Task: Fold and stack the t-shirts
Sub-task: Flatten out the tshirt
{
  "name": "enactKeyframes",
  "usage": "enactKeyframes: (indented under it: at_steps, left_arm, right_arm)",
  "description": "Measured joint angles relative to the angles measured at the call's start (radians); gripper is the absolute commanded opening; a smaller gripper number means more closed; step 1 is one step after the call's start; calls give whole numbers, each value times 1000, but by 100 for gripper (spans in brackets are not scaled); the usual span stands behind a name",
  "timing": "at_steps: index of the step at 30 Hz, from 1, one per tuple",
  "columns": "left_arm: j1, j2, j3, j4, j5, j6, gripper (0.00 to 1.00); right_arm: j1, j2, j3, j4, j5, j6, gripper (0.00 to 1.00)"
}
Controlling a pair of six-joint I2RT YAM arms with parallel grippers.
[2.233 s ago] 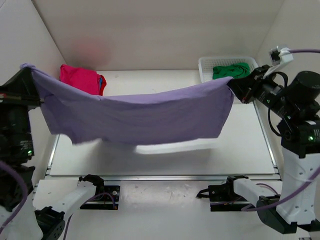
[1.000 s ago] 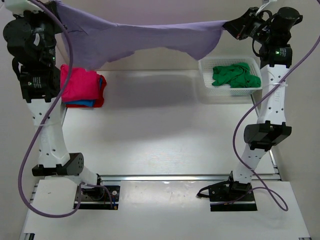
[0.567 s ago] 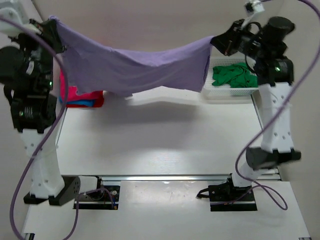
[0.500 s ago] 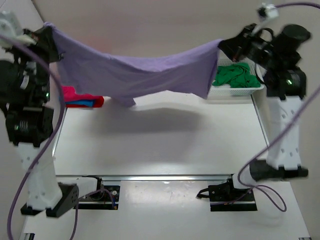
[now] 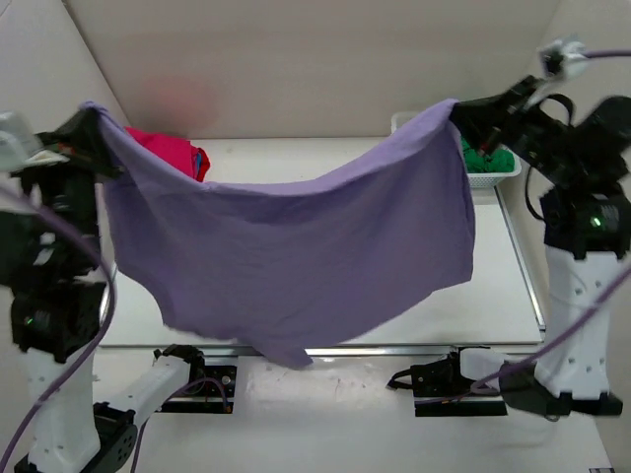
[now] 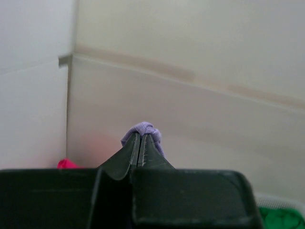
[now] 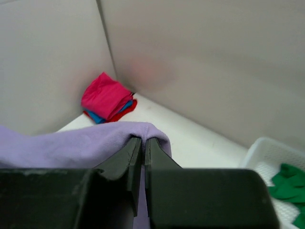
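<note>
The lilac purple t-shirt (image 5: 296, 246) hangs spread between my two grippers above the table, its lower edge low near the table's front edge. My left gripper (image 5: 91, 118) is shut on its left corner, seen as a small bunch (image 6: 143, 130) in the left wrist view. My right gripper (image 5: 455, 106) is shut on its right corner (image 7: 95, 143). A folded stack with the magenta pink shirt (image 5: 163, 150) on top lies at the back left; the right wrist view shows blue and red shirts (image 7: 112, 113) under the pink one (image 7: 102, 98). A green shirt (image 5: 488, 156) lies in the basket.
A white lattice basket (image 5: 404, 123) stands at the back right, also seen in the right wrist view (image 7: 271, 152). Pale walls close the back and sides. A metal rail (image 5: 424, 348) runs along the table's front edge.
Both arms have swung the purple shirt up high, then brought it down and toward the front. It now hangs lower and more spread out, covering most of the table.
</note>
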Motion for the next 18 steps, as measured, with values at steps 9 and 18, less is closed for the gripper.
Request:
enactKeyframes:
  at_steps: [9, 18]
  left_arm:
    - [55, 179, -267, 108, 39, -11, 0]
    - [65, 598, -2, 164, 67, 59, 0]
  right_arm:
    - [120, 352, -5, 27, 68, -33, 0]
    - [161, 887, 648, -34, 124, -68, 0]
